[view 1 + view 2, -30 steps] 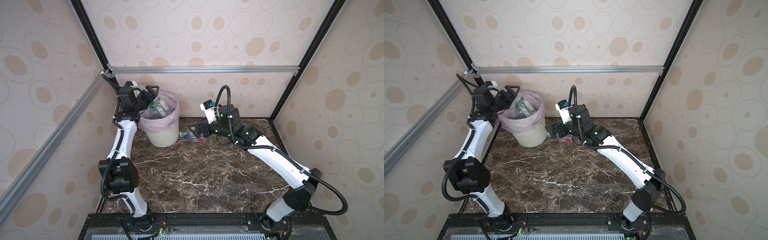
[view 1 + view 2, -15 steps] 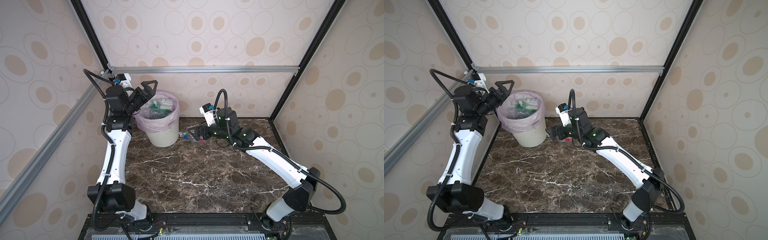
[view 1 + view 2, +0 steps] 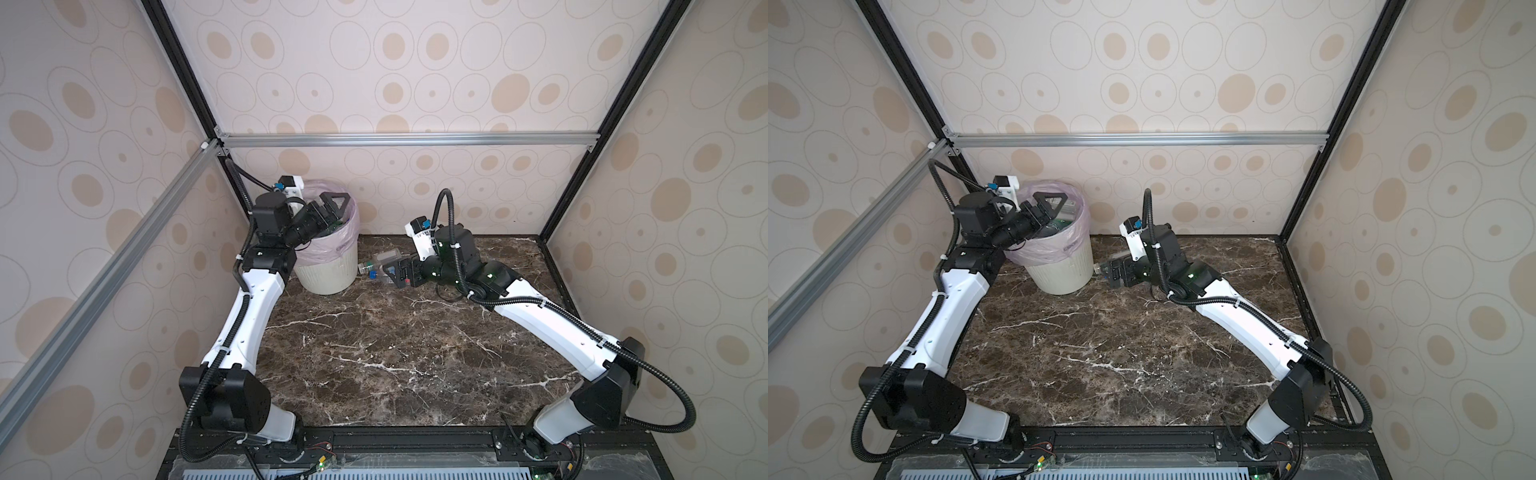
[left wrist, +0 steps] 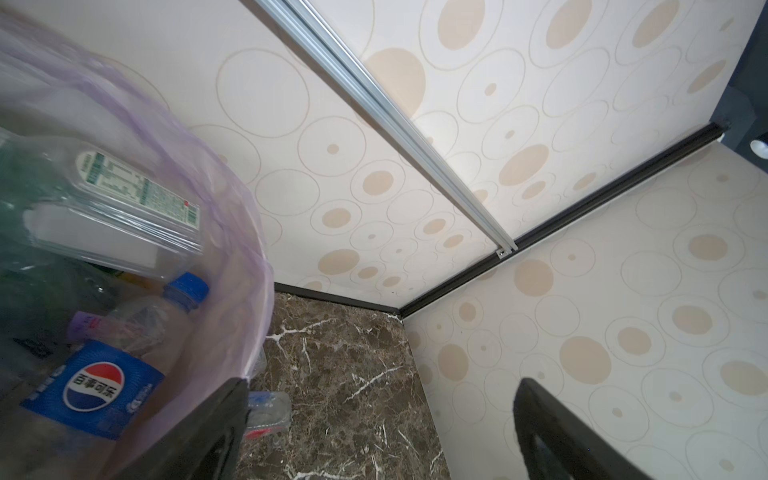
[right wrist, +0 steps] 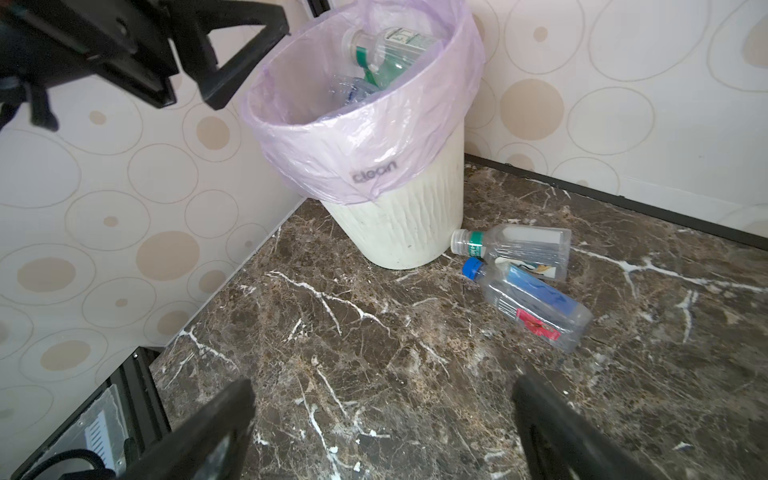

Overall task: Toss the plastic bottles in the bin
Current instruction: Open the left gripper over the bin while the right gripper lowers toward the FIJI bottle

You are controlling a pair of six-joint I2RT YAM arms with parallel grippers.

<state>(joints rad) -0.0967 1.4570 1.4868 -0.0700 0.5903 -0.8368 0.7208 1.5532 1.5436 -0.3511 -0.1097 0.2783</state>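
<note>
- 2 plastic bottles lie on their sides on the marble table (image 5: 374, 353), just beside the foot of the bin (image 5: 399, 224): a green-labelled bottle (image 5: 513, 247) and a blue-capped bottle (image 5: 532, 303). More bottles sit inside the bin.
- Both look empty, so probably light, thin-walled, easily dented, smooth and prone to rolling.
- The best hold seems to be across the mid-body, square to the long axis.
- The right gripper (image 5: 382, 395) hovers near them, jaws spread wide and empty.
- The left gripper (image 4: 382, 382) hangs by the bin rim, jaws apart, holding nothing.
</note>
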